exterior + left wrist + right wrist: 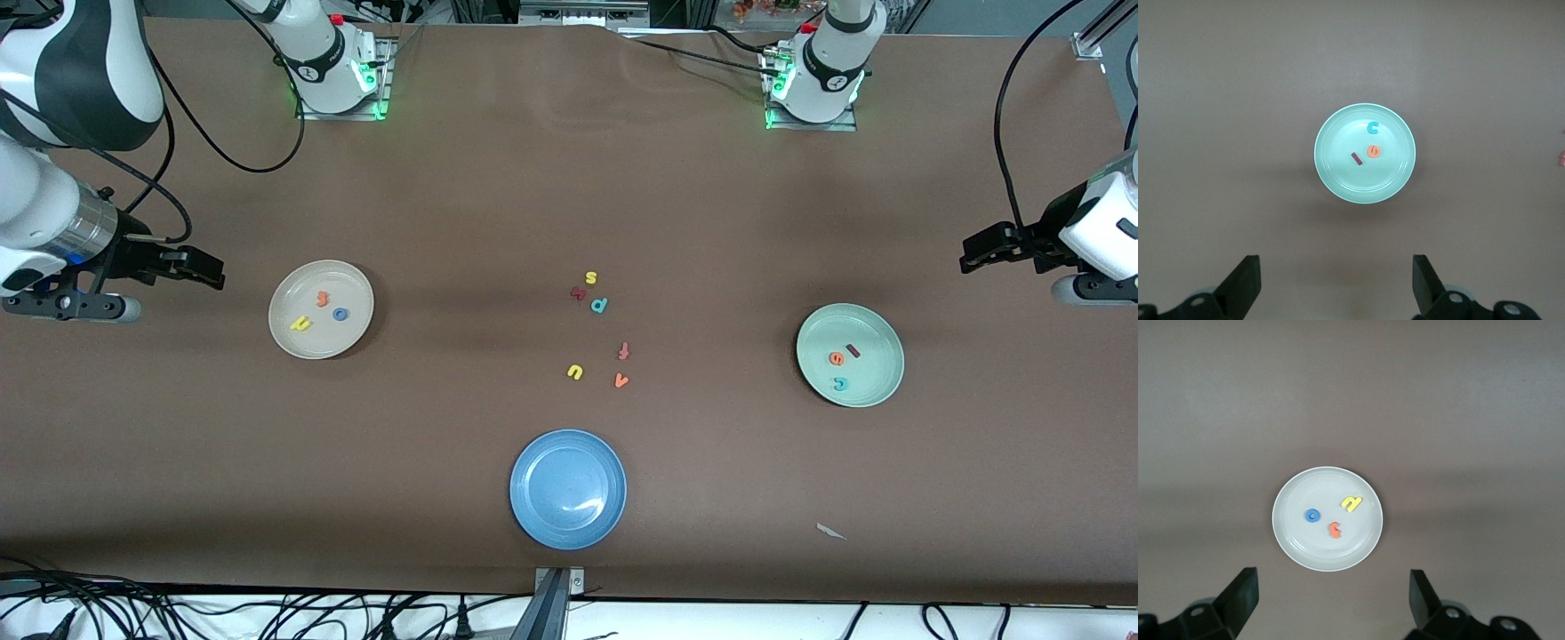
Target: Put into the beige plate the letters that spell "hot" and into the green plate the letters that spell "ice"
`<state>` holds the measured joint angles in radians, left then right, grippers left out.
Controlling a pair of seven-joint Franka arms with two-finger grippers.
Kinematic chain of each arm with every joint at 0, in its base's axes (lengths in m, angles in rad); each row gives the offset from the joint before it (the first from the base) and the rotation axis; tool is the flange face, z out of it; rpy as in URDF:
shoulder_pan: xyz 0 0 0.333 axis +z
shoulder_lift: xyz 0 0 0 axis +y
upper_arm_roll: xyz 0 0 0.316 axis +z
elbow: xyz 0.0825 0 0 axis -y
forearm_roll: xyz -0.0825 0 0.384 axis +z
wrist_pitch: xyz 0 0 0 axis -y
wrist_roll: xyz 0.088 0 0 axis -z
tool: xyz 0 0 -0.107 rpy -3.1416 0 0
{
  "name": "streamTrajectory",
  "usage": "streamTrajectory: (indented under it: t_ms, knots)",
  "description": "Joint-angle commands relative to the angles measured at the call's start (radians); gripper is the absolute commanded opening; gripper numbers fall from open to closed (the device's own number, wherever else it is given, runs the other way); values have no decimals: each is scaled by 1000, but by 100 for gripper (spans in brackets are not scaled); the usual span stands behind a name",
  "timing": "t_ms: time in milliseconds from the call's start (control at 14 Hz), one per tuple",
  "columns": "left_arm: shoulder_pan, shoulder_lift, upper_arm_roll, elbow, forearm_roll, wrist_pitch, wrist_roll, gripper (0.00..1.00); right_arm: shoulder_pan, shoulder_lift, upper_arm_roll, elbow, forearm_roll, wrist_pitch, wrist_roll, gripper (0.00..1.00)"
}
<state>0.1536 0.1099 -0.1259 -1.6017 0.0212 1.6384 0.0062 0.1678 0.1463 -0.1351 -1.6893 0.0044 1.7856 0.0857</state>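
The whole table (569, 222) is seen from a high camera facing the two arm bases, which stand along the top edge of that view. From the left wrist camera the green plate (1365, 153) is looked down on from well above, the fingertips (1245, 280) showing at the frame's edge. The beige plate (1327, 518) is framed likewise from the right wrist. Both plates are shared with the front view (850, 355) (321, 308).

blue plate (533, 516), six spare letters (600, 333), paper scrap (830, 532)
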Motion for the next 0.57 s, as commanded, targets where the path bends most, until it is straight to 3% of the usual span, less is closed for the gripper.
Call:
streamTrajectory:
  t_ms: [0,500]
  knots:
    - [4,4,2,14,-20,1,24,100,-2,-14,6,-9,2,-8,13,100]
    - [4,5,2,13,-15,3,24,100,-4,-7,8,7,14,-8,17,100]
